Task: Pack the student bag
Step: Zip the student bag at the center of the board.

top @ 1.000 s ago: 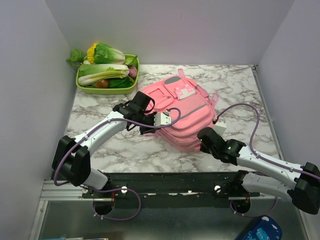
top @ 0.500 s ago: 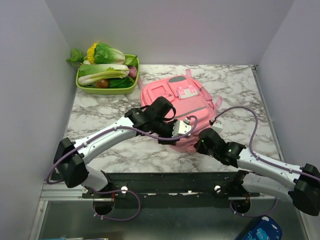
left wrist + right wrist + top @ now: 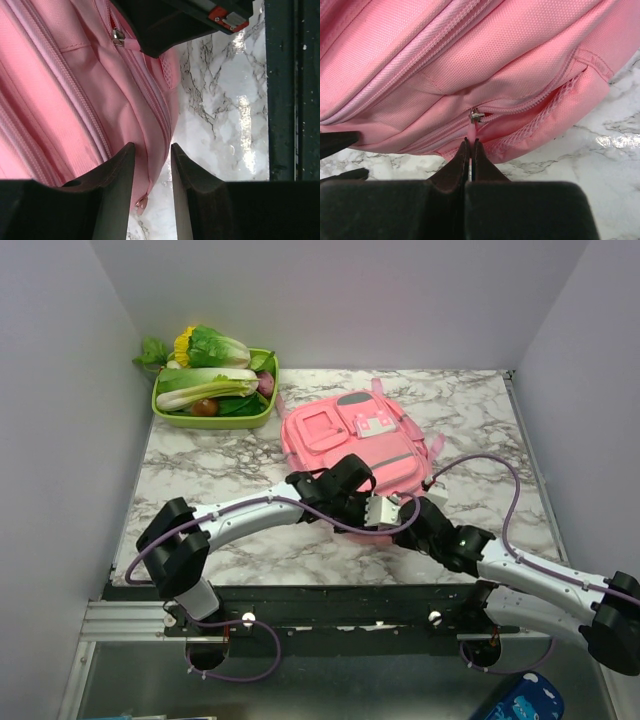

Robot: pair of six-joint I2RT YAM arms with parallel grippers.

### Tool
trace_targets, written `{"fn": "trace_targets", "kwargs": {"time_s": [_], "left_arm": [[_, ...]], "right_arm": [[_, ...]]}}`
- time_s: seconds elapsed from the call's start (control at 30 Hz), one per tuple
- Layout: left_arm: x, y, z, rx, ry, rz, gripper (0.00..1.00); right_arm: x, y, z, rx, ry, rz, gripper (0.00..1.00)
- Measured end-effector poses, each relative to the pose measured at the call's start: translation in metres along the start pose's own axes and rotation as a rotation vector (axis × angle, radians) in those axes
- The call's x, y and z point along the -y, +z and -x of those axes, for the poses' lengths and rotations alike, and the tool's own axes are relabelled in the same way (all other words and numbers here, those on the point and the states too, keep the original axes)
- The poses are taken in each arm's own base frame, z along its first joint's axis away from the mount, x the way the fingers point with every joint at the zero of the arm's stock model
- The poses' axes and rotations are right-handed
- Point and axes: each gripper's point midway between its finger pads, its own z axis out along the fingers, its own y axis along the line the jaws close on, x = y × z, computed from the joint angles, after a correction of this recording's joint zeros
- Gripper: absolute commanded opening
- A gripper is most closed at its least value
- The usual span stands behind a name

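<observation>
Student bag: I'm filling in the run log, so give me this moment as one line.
left gripper: open, astride edge of student bag | right gripper: shut on zip tab | packing: not visible

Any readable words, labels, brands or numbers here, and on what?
None can be read.
The grey-and-white patch on the student bag shows shapes only, too small to tell any lettering.
The blue item at the bottom edge bears pale marks, too blurred to read.

Bright, even light falls from overhead, and only soft, faint shadows lie on the table [image 3: 200,470]. In the left wrist view the table carries a white glare streak. The bag [image 3: 520,40] weave is sharp in the right wrist view, though the nearest dark edges look slightly blurred, perhaps.
</observation>
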Motion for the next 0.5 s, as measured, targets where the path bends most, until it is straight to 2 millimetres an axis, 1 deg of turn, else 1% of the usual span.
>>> {"fn": "trace_targets", "kwargs": {"time_s": [0.13,0.2,0.23,0.27,0.33,0.37,0.47,0.5], "left_arm": [[-0.002,0.013,-0.003,-0.026,0.022,0.048,0.43],[-0.006,0.019,-0.003,-0.033,0.019,0.07,0.4],[-0.008,0.022,-0.005,-0.04,0.011,0.079,0.37],[-0.01,0.024,-0.007,-0.05,0.009,0.088,0.29],[-0.011,0.027,-0.009,-0.064,0.01,0.099,0.2],[-0.014,0.028,-0.01,-0.067,0.008,0.11,0.12],[-0.017,0.028,-0.011,-0.072,0.004,0.131,0.0],[-0.017,0.029,-0.011,-0.072,0.006,0.134,0.0]], "right_arm": [[0.0,0.0,0.0,-0.003,0.0,0.001,0.01],[0.0,0.0,-0.001,-0.003,0.0,0.002,0.01],[-0.001,-0.001,0.0,-0.002,0.001,0.004,0.01],[-0.001,-0.001,0.0,-0.002,0.002,0.006,0.01],[-0.002,-0.002,0.0,-0.001,0.005,0.011,0.01],[-0.002,-0.002,0.001,0.0,0.008,0.013,0.01],[-0.003,-0.004,0.003,0.007,0.026,0.019,0.01],[-0.003,-0.005,0.004,0.009,0.034,0.019,0.01]]}}
